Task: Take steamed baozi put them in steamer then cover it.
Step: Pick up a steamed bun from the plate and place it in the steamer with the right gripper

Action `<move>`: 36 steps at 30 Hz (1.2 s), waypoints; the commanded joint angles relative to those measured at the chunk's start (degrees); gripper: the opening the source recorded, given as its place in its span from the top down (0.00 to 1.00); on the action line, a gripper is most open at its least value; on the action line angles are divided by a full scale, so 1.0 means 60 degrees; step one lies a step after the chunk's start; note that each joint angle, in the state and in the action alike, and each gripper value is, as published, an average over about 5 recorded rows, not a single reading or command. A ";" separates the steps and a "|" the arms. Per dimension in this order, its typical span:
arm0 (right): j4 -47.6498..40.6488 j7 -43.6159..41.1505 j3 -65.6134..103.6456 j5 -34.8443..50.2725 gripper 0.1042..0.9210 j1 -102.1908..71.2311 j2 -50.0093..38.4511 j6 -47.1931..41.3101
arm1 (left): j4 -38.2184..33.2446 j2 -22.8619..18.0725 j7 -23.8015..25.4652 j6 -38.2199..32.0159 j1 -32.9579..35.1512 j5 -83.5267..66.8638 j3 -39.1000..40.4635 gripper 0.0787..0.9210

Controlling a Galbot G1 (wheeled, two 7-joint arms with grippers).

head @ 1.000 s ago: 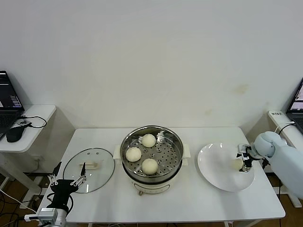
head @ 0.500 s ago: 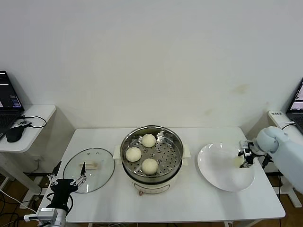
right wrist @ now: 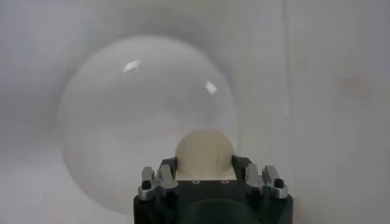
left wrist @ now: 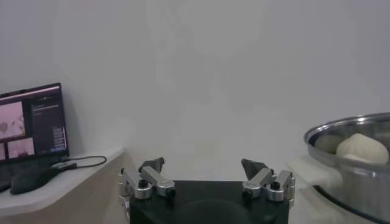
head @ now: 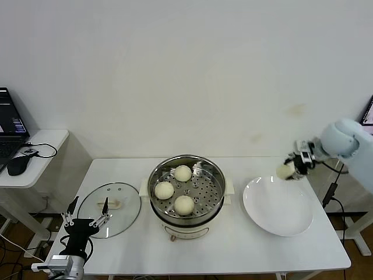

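Baozi number four (head: 285,171) sits clamped in my right gripper (head: 289,170), lifted clear above the far right rim of the white plate (head: 274,211); in the right wrist view I see the bun (right wrist: 204,153) pinched between the jaws with the plate (right wrist: 122,122) below it. Three more baozi (head: 183,205) lie on the perforated tray inside the steamer (head: 218,204), which stands at the middle of the white table (head: 233,251), just left of the plate. Its glass lid (head: 125,219) lies flat on the table to the steamer's left. My left gripper (head: 86,224) hangs at the table's front left corner near the lid, jaws spread wide and holding nothing. A laptop (head: 10,121) and mouse (head: 17,165) sit on a side table farther left.
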 commanded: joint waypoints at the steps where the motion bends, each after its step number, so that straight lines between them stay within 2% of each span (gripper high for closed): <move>1: 0.1582 0.0509 -0.3540 0.3042 0.41 0.4342 0.1465 -0.1376 | -0.0020 -0.0001 -0.0002 0.0008 -0.0025 0.0000 0.0005 0.12; 9: 0.1302 0.1452 -0.4053 0.4374 0.41 0.4281 0.3773 -0.2374 | 0.0037 -0.0046 -0.0005 -0.0001 -0.0065 -0.0039 -0.0074 0.12; 15: 0.0699 0.1881 -0.4084 0.4339 0.41 0.3448 0.4742 -0.2751 | 0.0054 -0.0033 -0.0002 -0.0018 -0.0044 -0.0084 -0.0208 0.12; 28: -0.0440 0.2274 -0.4036 0.3201 0.41 0.1656 0.5670 -0.2986 | 0.0122 -0.0007 0.0000 -0.0014 -0.0084 -0.0178 -0.0307 0.12; 36: -0.0629 0.2243 -0.4072 0.2889 0.40 0.1458 0.5725 -0.3148 | 0.0213 -0.0025 0.0002 -0.0017 -0.0124 -0.0184 -0.0298 0.12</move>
